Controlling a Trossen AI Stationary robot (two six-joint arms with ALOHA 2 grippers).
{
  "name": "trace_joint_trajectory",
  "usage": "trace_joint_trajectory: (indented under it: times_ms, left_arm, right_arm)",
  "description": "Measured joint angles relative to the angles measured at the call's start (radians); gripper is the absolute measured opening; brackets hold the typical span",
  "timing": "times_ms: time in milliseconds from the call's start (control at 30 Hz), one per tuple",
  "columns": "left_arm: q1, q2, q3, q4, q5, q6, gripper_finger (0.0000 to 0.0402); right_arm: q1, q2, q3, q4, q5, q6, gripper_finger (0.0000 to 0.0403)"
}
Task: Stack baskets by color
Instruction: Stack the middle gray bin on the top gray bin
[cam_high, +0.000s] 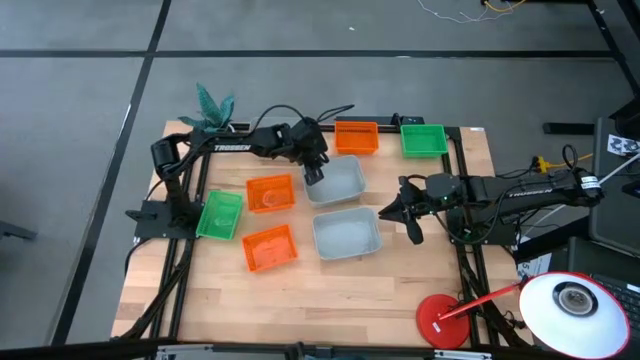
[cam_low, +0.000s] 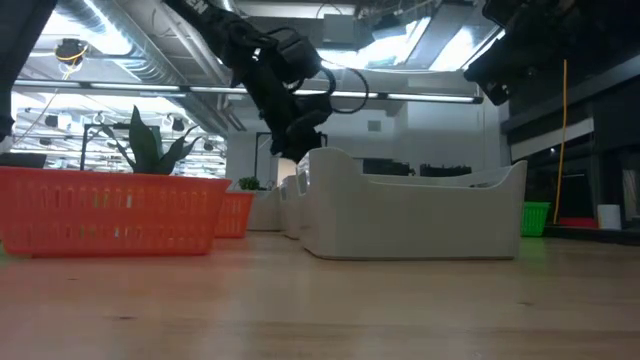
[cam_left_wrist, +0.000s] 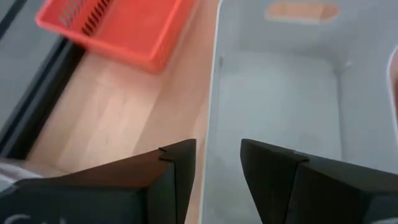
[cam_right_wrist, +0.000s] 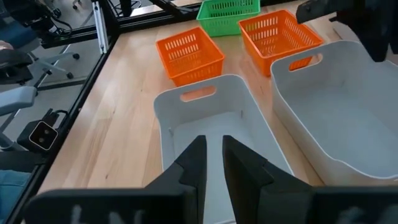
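— What sat on the tabletop (cam_high: 400, 290)?
— Green basket (cam_high: 220, 215), two orange baskets (cam_high: 270, 193), two empty grey baskets (cam_high: 346, 235); further orange and green ones along the back.
— Pincers?
— Left pincer (cam_high: 314, 176) released over the rear grey basket's rim; right pincer (cam_high: 408, 222) nearly clenched, empty, beside the grey baskets.

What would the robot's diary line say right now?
left gripper: open over far grey basket | right gripper: waiting beside near grey basket

Pale grey basket (cam_low: 415, 215) centre on wooden table (cam_low: 320, 305); orange basket (cam_low: 105, 212) left; dark arm above grey basket's left rim; green basket (cam_low: 536, 218) behind right.
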Motion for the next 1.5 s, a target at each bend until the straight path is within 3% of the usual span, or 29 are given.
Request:
trace_joint_trajectory:
  times_ms: [233, 700, 767, 867, 933, 1100, 1300, 1500]
  left_arm:
    - [0.000, 0.005, 0.001, -0.003, 0.001, 0.002, 0.0119]
    - [-0.007, 0.175, 0.003, 0.045, -0.014, -0.002, 0.0114]
    - [-0.013, 0.178, -0.002, 0.025, -0.017, -0.002, 0.0093]
    - [-0.018, 0.161, -0.001, 0.021, -0.022, -0.010, 0.0028]
    - [-0.019, 0.146, -0.001, 0.019, -0.021, -0.031, 0.0012]
    - [-0.018, 0.052, -0.001, -0.034, -0.019, -0.048, 0.0005]
    - [-0.015, -0.157, -0.001, -0.133, -0.040, -0.043, 0.0003]
    - [0.041, -0.365, 0.001, -0.266, -0.175, 0.042, 0.0002]
  right_arm:
    - [0.000, 0.000, 0.000, -0.037, 0.001, 0.000, 0.0053]
    - [0.000, 0.000, 0.000, -0.040, 0.001, 0.000, 0.0053]
    - [0.000, 0.000, 0.000, -0.041, 0.001, 0.001, 0.0053]
    - [0.000, 0.000, 0.000, -0.040, 0.001, 0.000, 0.0053]
    - [0.000, 0.000, 0.000, -0.040, 0.001, 0.001, 0.0053]
    - [0.000, 0.000, 0.000, -0.043, 0.001, 0.001, 0.0053]
    - [0.000, 0.000, 0.000, -0.044, 0.001, 0.001, 0.0053]
    - [0.000, 0.000, 0.000, -0.043, 0.001, 0.000, 0.0053]
